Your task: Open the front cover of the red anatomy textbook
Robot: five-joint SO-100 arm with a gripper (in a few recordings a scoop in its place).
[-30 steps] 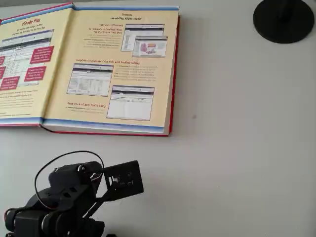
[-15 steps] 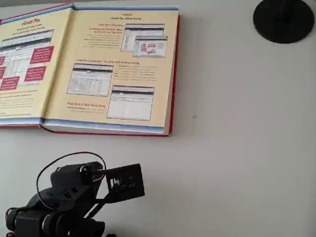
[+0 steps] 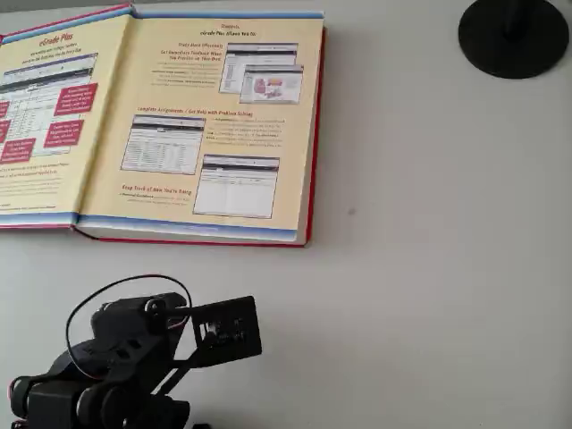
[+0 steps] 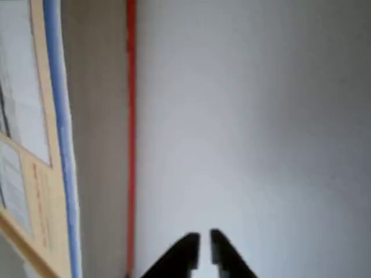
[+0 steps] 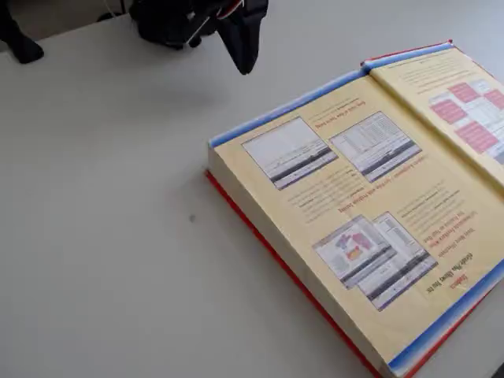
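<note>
Pincer (image 4: 200, 249) fingers are seen almost together in the wrist view, only a thin slit left between the two dark tips, with nothing held; they are raised over bare table (image 3: 429, 295). In the fixed view the gripper (image 5: 244, 55) is seen pointing down, well apart from the book.

Beyond the gripper, the red anatomy textbook (image 3: 201, 125) is laid flat and open, its pale yellow endpaper with printed screenshots turned upward. In the wrist view its page block and red lower board (image 4: 131, 116) are seen to the left of the fingertips, not touched by them.

Farther left in the overhead view, the front cover (image 3: 40, 125) is spread flat on the table, inner yellow side up.

Well off to the right in the overhead view, a black round base (image 3: 514, 36) is found at the far table edge.
</note>
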